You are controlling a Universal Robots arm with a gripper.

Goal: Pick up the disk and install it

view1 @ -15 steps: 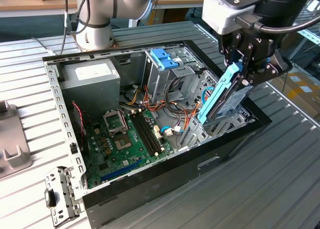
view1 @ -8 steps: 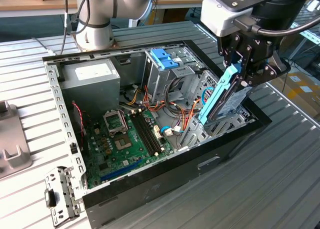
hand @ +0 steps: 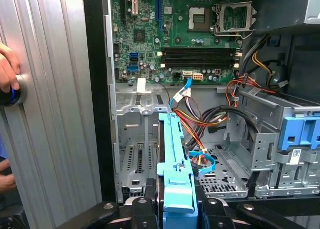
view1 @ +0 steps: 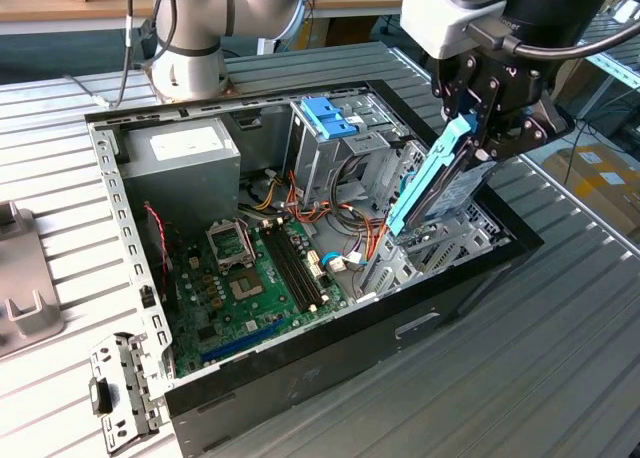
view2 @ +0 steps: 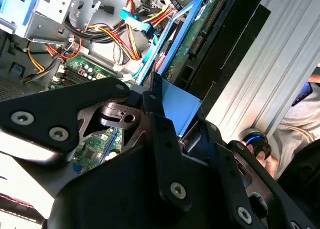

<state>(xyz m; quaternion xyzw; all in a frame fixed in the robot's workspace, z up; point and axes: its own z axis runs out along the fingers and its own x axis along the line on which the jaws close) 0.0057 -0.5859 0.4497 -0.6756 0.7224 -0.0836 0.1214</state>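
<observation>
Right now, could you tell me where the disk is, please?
The disk is held on edge and tilted by the gripper, on the exterior view's right, over the open computer case, beside the metal drive cage.

The disk (view1: pixel 428 176) is showing light blue rails, the circuit board (view1: pixel 250 278) green, the case (view1: pixel 300 390) black, the table (view1: pixel 520 358) ribbed grey.

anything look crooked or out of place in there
The disk stands out: it sits steeply tilted on edge above the case, at the exterior view's right end, gripped by the hand and not seated. Loose cables sprawl beside it. No damage shows.
</observation>
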